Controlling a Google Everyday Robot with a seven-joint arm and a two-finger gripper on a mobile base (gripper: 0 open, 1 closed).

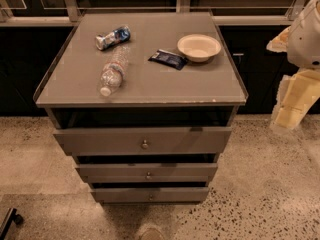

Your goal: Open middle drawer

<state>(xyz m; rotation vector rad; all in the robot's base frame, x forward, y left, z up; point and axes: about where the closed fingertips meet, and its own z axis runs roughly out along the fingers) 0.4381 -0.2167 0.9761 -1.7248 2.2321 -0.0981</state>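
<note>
Jaws: open. Gripper [292, 104] hangs right of the cabinet [140, 100]; middle drawer [110, 173] knob [148, 175] lies lower-left, well apart.

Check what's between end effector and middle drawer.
Camera view: only speckled floor between the cream end effector, right of the cabinet, and the grey-brown middle drawer.

White rounded arm [307, 34]; cream gripper [292, 104], right edge.
</note>
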